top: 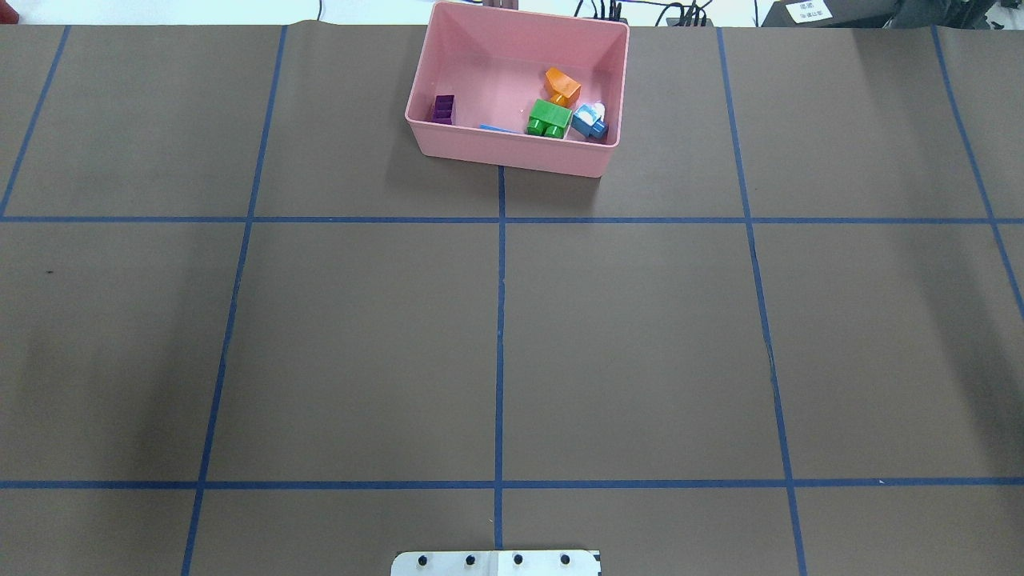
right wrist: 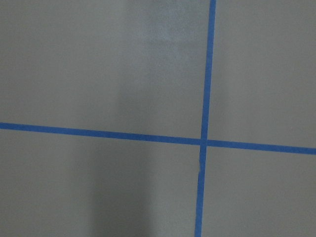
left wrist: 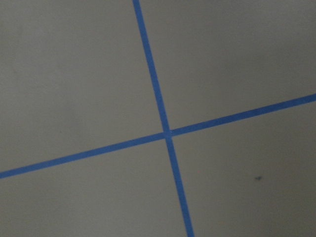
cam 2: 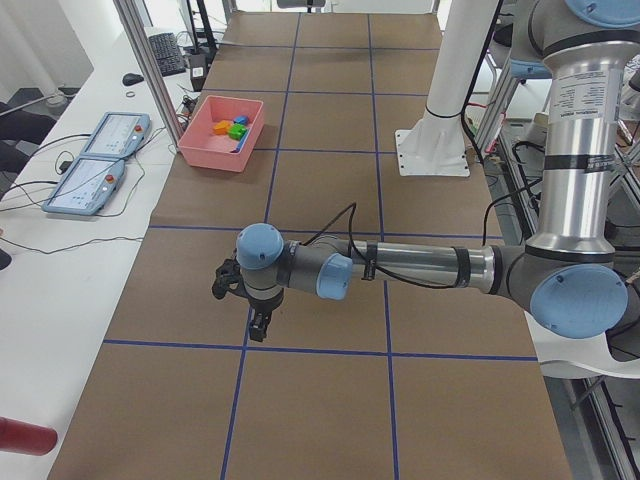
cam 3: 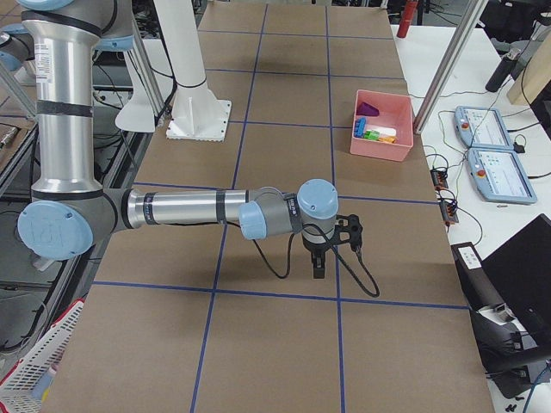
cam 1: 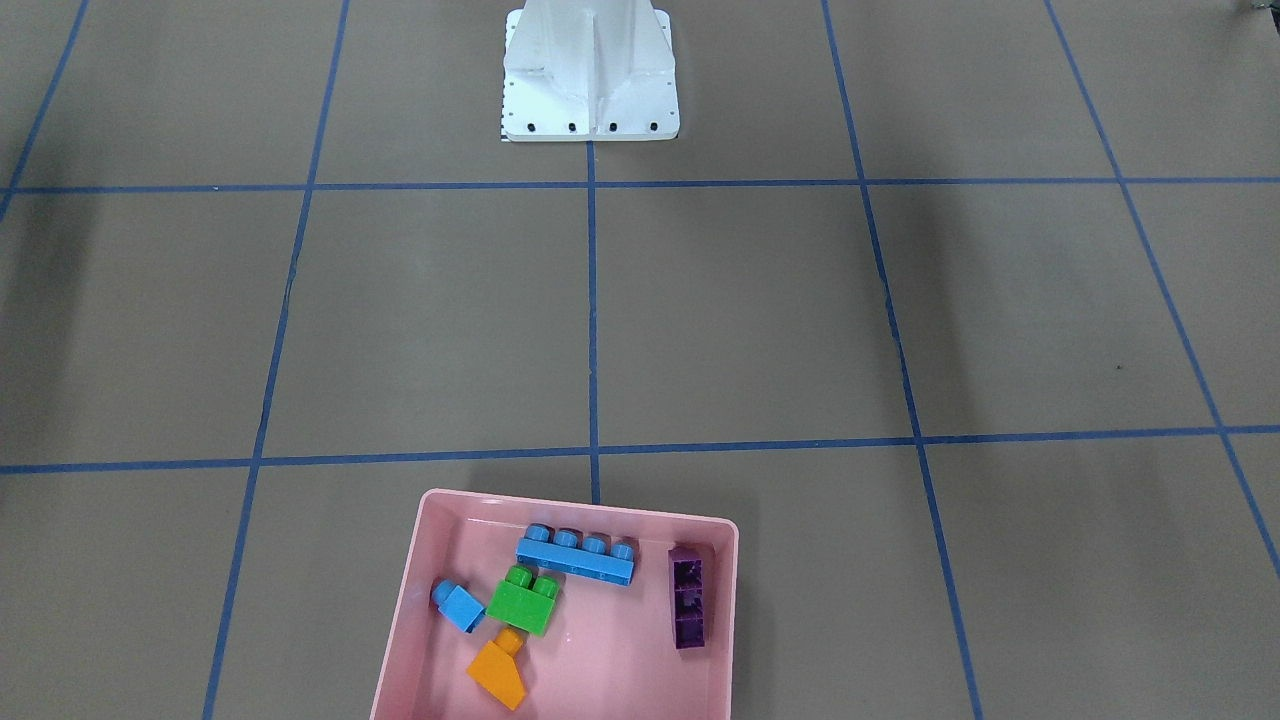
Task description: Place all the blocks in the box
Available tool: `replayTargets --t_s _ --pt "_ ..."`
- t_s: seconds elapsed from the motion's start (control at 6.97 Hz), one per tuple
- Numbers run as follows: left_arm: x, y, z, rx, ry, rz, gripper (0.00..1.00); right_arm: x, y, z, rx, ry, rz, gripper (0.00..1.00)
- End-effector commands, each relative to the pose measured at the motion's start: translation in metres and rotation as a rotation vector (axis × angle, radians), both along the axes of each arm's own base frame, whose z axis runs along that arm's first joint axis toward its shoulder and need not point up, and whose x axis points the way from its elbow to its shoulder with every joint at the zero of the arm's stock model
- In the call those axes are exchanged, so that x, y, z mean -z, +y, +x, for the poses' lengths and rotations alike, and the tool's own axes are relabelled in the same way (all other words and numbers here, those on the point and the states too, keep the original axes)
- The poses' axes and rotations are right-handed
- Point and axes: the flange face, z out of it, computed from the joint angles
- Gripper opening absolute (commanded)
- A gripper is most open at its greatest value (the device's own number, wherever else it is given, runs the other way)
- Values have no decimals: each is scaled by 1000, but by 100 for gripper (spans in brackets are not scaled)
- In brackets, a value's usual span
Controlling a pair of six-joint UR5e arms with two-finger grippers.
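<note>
- The pink box (cam 1: 620, 662) sat on the table's operator side, at the bottom edge of the front-facing view, with all five blocks inside it.
- Leftmost in that view lay the small blue cube (cam 1: 459, 606), tilted, just beside the green two-stud brick (cam 1: 523, 602).
- The orange sloped brick (cam 1: 497, 672) lay below the green one, its stud end up against it.
- The long blue bar (cam 1: 577, 560) lay across the box near the wall facing the robot, just above the green brick.
- The dark purple brick (cam 1: 688, 598) lay along the right-hand wall, its hollow underside showing.
- The left gripper (cam 2: 258, 325) pointed down over a tape crossing, well apart from the box; how far its fingers stood apart I cannot tell.
- The right gripper (cam 3: 317, 262) hung likewise over the brown table, far from the box, and its finger spread cannot be told either.
</note>
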Motion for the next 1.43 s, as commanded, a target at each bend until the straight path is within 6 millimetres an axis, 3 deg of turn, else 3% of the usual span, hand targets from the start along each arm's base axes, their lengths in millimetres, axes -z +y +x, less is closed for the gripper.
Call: replayTargets --t_s 0.0,0.14,0.29,0.72,1.0,1.29 --pt "1 9 -48 96 29 -9 100 -7 9 9 -16 -22 -17 100" --pt "4 8 -50 99 27 -1 100 -13 14 10 -17 -20 -26 100" --pt "4 8 -50 100 25 -1 100 -26 30 12 -12 -14 -42 100" --pt "15 9 -52 107 -9 23 100 -25 33 21 -27 20 -42 100" --pt "16 9 -52 109 -12 25 100 -10 33 21 -26 23 -81 100" --pt "17 6 -54 114 -37 29 100 -8 34 18 -9 25 -89 100"
